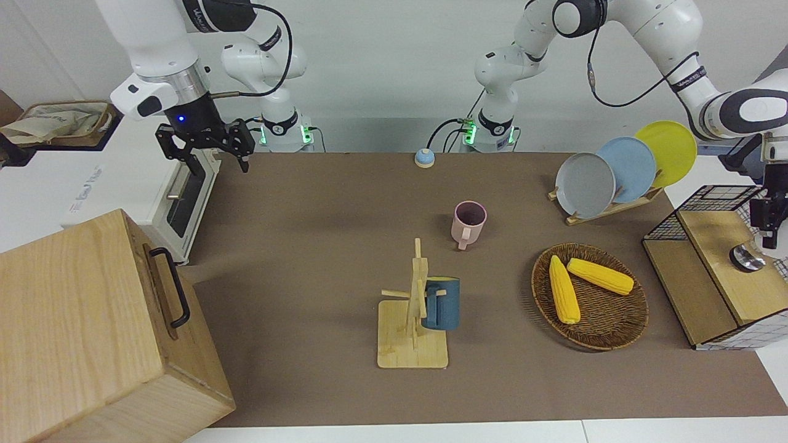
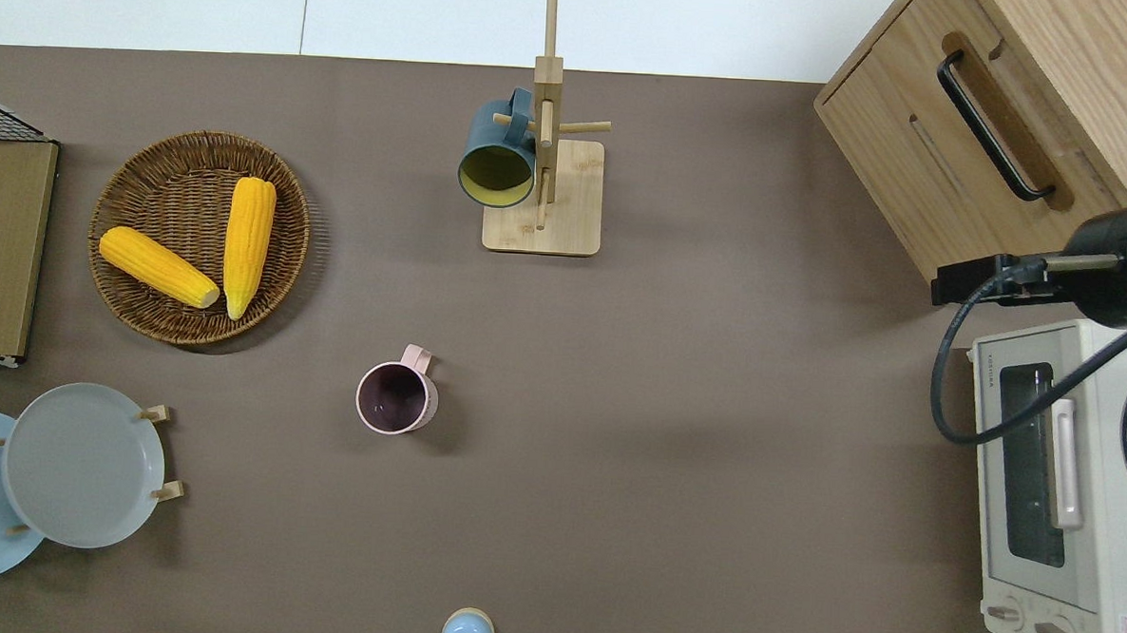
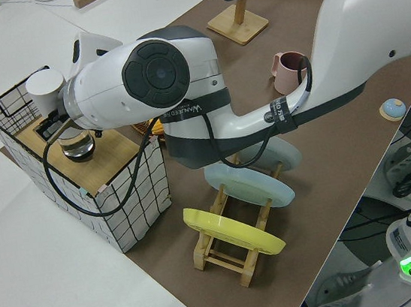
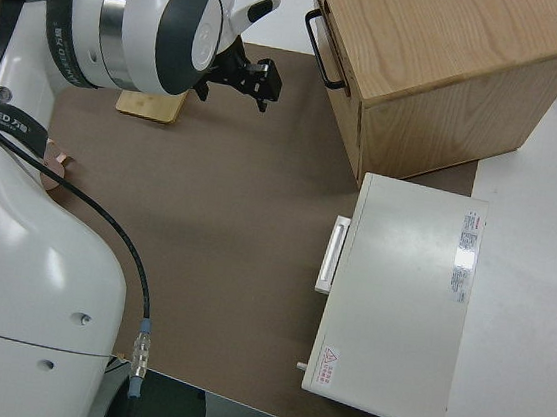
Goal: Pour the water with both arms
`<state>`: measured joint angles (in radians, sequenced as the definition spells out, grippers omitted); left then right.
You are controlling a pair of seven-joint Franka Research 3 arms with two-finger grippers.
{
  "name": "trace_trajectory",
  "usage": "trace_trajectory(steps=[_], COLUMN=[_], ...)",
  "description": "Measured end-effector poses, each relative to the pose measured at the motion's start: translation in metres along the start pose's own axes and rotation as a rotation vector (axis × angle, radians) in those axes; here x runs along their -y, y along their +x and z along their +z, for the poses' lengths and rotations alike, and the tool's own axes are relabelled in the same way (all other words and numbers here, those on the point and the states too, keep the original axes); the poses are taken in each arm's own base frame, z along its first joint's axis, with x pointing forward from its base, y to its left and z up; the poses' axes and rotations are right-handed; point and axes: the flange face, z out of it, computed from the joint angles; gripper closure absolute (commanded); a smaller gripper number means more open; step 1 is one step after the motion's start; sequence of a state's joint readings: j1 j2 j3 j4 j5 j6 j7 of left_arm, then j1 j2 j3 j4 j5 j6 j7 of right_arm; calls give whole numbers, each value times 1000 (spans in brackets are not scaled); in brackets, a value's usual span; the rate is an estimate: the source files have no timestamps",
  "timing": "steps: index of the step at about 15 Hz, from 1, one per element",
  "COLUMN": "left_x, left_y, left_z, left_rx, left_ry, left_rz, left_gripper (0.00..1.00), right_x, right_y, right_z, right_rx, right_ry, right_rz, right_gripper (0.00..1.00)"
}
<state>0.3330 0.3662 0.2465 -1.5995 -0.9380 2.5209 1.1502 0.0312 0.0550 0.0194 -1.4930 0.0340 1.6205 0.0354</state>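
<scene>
A white container with a shiny, see-through base stands on the wooden top of a wire-grid box at the left arm's end of the table. My left gripper still holds the container. A pink mug stands upright near the middle of the mat. My right gripper is open and holds nothing, up in the air by the toaster oven.
A wooden mug tree carries a blue mug. A wicker basket holds two corn cobs. A plate rack with three plates, a large wooden box and a small blue bell also stand around.
</scene>
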Motion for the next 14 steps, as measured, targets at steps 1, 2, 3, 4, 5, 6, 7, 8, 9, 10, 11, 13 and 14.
trace_trajectory(steps=[1,2,3,4,5,6,7,8,9,10,11,13,14], left_x=[0,0,1,1,1,1,2,3,5,9,12,17,19], left_y=[0,0,3,7,9,12,13,14,15,15,14,14,15], left_z=[1,0,-2,-4,-6,-8,-9,-11,-13,-16,-20,-31,-40], left_rx=[1,-1,-9,-17,-22,-26,-30,-32,-33,-25,-4,64,93], left_ry=[0,0,5,8,10,12,13,16,22,27,27,11,2], left_rz=[2,4,5,8,11,13,13,9,1,-3,-9,-14,-24], left_gripper=[2,2,2,2,2,2,2,2,2,2,0,2,2], right_x=[0,0,0,0,0,0,0,0,0,0,0,0,0], right_y=[0,0,0,0,0,0,0,0,0,0,0,0,0], right_z=[0,0,0,0,0,0,0,0,0,0,0,0,0], right_rx=[0,0,0,0,0,0,0,0,0,0,0,0,-1], right_ry=[0,0,0,0,0,0,0,0,0,0,0,0,0], right_rz=[0,0,0,0,0,0,0,0,0,0,0,0,0], right_gripper=[11,11,11,11,11,11,11,11,11,11,11,11,11])
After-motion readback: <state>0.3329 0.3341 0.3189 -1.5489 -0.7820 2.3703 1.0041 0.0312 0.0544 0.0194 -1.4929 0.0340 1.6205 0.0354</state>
